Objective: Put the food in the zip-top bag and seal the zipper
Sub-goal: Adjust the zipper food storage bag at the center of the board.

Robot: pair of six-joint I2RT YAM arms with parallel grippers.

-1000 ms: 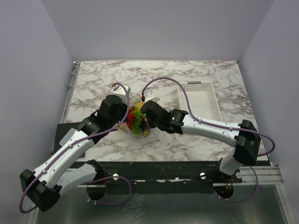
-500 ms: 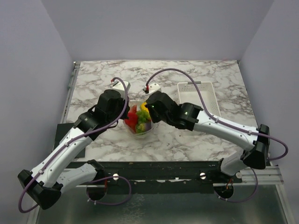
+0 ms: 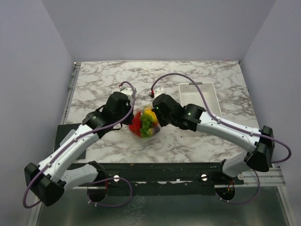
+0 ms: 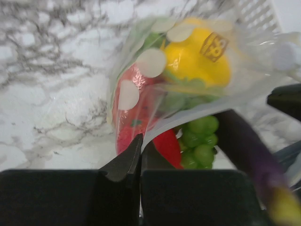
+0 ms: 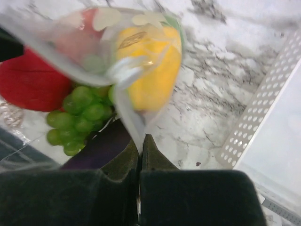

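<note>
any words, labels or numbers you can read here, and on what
Brown label over the lemon, on it or on the bag: pale marks, too blurred to read, also in the right wrist view.
No other text shows in any view.

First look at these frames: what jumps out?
The clear dotted zip-top bag at centre, packed with bright toy food: yellow lemon, green grapes. The left gripper and right gripper are pinched shut on its edge from opposite sides. A white basket sits to the right.
</note>
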